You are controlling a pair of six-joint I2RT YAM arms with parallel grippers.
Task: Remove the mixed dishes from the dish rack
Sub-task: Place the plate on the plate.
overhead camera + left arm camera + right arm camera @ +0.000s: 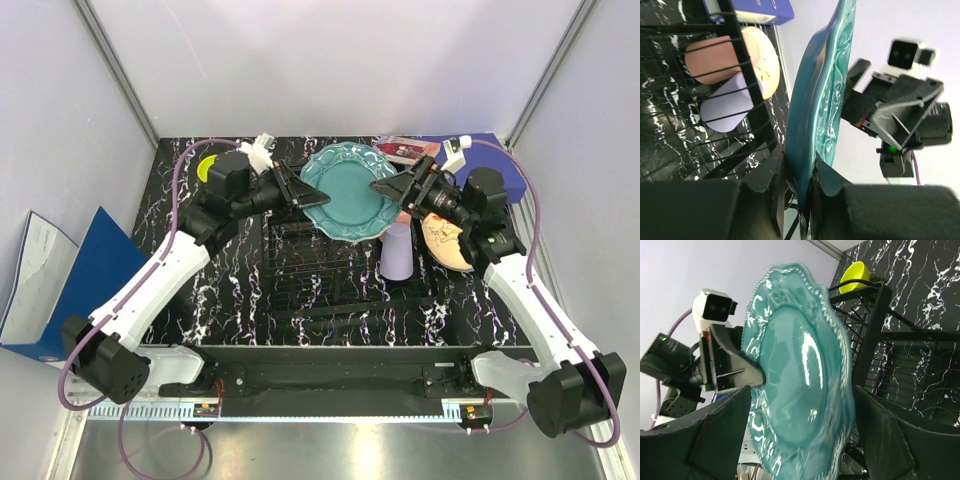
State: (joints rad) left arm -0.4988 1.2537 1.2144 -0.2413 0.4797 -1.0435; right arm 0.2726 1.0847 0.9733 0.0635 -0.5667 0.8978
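Inspector: Position of the teal scalloped plate (350,190) was asked for.

Recorder: It was seen held up at the 12 o'clock end of the dish rack (330,290), tilted so that its glazed face was shown to the overhead camera. Whether its lower rim was touching the wires could not be told.

Inspector: How was it gripped?

Recorder: The left tool (799,167) was clamped tight on the rim at the plate's 9 o'clock, with one finger pressed on each face. The right tool (801,400) was spread wide at the plate's 3 o'clock rim. The plate was set between its fingers and nothing was gripped. Contact could not be made out.

Inspector: Were other dishes noted?

Recorder: The small yellow bowl (210,167) was seen on the tabletop (235,300), near the rack's 10 o'clock corner. The lavender cup (397,250) was found at the rack's 3 o'clock side, though whether inside or just outside the wires could not be told. The cream-orange plate (447,243) was placed further toward 3 o'clock, partly covered by the right arm. In the left wrist view the pink cup (707,59) was seen just beside the lavender cup, in front of that plate.
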